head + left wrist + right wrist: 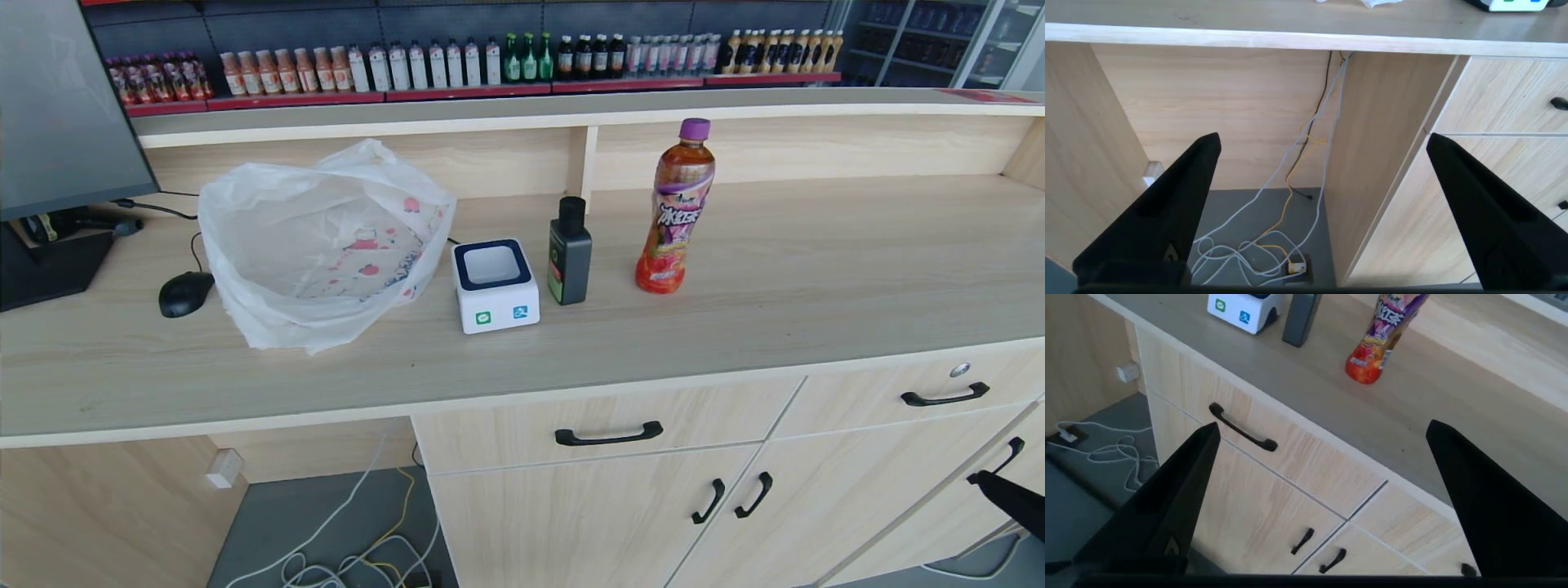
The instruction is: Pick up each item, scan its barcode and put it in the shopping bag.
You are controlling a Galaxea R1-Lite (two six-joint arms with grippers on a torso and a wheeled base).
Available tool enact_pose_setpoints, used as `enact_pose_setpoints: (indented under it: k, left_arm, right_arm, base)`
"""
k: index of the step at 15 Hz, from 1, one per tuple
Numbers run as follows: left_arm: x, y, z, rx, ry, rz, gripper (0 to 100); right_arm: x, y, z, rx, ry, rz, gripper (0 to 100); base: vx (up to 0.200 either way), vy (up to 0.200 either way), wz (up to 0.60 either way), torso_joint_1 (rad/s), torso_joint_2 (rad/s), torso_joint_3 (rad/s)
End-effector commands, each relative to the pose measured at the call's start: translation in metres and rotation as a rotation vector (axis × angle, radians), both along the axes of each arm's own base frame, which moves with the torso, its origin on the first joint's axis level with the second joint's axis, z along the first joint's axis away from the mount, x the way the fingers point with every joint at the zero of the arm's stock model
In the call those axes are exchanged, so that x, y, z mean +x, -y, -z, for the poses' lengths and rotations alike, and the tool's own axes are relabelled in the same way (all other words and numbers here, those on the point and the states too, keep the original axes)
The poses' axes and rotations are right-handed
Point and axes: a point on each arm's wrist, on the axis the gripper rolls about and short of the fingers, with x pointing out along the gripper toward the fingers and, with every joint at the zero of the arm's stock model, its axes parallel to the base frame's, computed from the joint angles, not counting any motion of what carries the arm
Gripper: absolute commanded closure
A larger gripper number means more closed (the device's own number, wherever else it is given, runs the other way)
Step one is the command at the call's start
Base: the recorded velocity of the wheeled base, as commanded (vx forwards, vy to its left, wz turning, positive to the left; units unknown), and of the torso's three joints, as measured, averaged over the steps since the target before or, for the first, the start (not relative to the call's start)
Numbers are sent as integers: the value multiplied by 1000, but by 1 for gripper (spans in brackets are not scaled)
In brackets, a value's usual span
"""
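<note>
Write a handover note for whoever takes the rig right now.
Left pincer: open, empty, low before the counter.
Right pincer: open, empty, before the drawers.
Bag open on the counter's left; scanner right of it; then small bottle and tea bottle, both upright.
Done: nothing, both bottles untouched.
To do: pick, scan and bag each.

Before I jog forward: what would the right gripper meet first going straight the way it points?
Most likely nothing at the counter's front edge: it would pass over it, toward the bottles; depth is hard to judge. The right gripper is open, and the bottle stands farther back on top.
</note>
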Motion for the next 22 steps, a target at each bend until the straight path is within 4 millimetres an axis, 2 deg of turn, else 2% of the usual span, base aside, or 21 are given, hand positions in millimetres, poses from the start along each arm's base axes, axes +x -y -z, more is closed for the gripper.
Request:
enact_pose_setpoints:
  k: [1,3,5,6,8,9,13,19,22]
  left_arm:
    - [0,0,0,0,0,1,0]
    - [0,0,0,0,0,0,0]
    - [0,0,0,0,0,0,0]
    - [0,0,0,0,0,0,0]
    - [0,0,0,0,0,0,0]
    - [0,0,0,0,0,1,0]
    - [0,0,0,0,0,0,0]
    - [0,0,0,0,0,0,0]
    - [0,0,0,0,0,1,0]
  right_arm:
    - [24,-15,5,-22,-64,-42,0]
    - [34,-26,6,-26,-63,-32,0]
    - [47,-62,7,25,-71,-3,0]
    - [50,-75,6,70,-79,5,0]
    - [59,-111,8,227,-74,102,0]
    - [62,-120,8,270,-55,117,0]
    - [71,-131,7,331,-13,205,0]
    - [73,-132,2,332,5,222,0]
    - [80,-141,-2,366,-4,212,0]
  base:
    - [0,0,0,0,0,0]
    - [0,0,0,0,0,0]
    - [0,0,0,0,0,0]
    - [0,0,0,0,0,0]
    - [0,0,0,0,0,0]
    - [0,0,0,0,0,0]
    - [0,0,0,0,0,0]
    - [0,0,0,0,0,0]
    - [0,0,0,0,0,0]
